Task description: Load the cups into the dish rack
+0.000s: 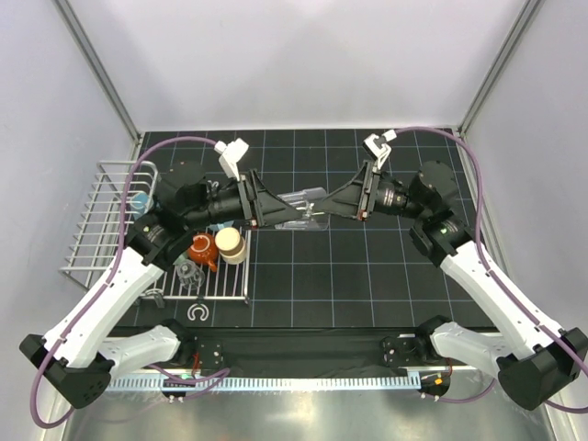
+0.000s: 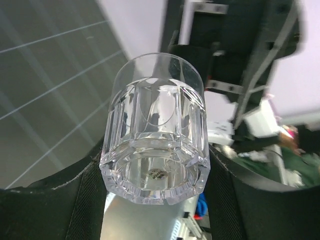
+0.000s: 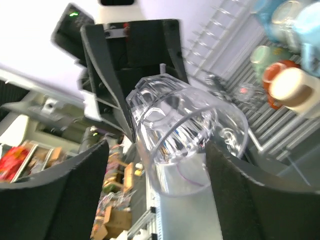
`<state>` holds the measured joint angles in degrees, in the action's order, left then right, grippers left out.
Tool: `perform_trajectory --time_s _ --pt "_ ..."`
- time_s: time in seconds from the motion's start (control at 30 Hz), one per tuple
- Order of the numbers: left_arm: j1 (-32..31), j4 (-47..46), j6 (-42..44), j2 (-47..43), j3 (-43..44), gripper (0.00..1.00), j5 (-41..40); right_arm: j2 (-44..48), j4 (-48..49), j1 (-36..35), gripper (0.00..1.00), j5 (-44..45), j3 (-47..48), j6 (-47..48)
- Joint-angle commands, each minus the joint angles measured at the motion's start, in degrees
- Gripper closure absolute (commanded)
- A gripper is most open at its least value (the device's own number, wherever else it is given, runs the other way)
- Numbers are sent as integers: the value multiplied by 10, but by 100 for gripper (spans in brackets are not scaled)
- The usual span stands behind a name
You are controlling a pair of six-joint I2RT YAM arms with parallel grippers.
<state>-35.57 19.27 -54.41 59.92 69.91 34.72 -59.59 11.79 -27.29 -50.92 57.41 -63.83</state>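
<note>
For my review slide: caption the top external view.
Left arm and right arm meet over the table, clear cup between them; dish rack holds several cups.

Top view, clear cup (image 1: 301, 204) barely readable in mid-air | left arm (image 1: 184, 204) covering part of the dish rack (image 1: 87, 234) | right wrist view, mugs (image 3: 290, 86) top-right blurred, upper ones cut by the edge

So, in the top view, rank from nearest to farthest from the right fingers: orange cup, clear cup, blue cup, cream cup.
1. clear cup, at the right fingers
2. cream cup, on the slats
3. orange cup, left of it
4. blue cup, left basket
</note>
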Motion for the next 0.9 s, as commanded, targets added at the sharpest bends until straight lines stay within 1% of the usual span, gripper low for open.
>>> perform_trajectory --time_s 0.0,0.03,0.07,0.1,0.13,0.17,0.2,0.23,0.27,0.3,0.4,0.47,0.63,0.77,0.87 --pt "1 134 74 -7 41 100 -85 11 -212 -2 20 69 50 125" --pt "0 173 90 -5 64 99 -112 11 -253 -2 17 91 70 146" --pt "1 218 106 -1 74 100 -180 7 -299 -2 14 114 81 192" --pt "0 260 118 2 87 100 -214 4 -392 -2 12 180 96 211" --pt "0 343 138 10 107 100 -256 -1 -436 -1 12 214 119 226" --pt "0 381 143 12 116 100 -326 -12 -476 -1 11 246 131 240" --pt "0 413 147 16 123 100 -368 -17 -539 -1 11 301 149 259" --pt "1 476 149 20 130 100 -397 -25 -562 -2 11 317 156 269" --pt "0 501 148 21 130 100 -422 -32 -580 -1 11 331 162 275" --pt "0 525 143 20 128 100 -464 -40 -601 -2 11 341 169 282" --pt "1 588 113 6 96 100 -498 -41 -600 -1 11 347 167 276" --pt "0 595 101 -6 75 100 -499 -40 -591 -2 11 340 163 270" --pt "1 586 79 -33 20 100 -490 -54 -578 -2 10 325 160 262" --pt "0 585 70 -18 -10 100 -499 -57 -581 -2 11 325 154 261" --pt "1 563 81 -3 -32 100 -495 -54 -579 -1 11 325 148 258"
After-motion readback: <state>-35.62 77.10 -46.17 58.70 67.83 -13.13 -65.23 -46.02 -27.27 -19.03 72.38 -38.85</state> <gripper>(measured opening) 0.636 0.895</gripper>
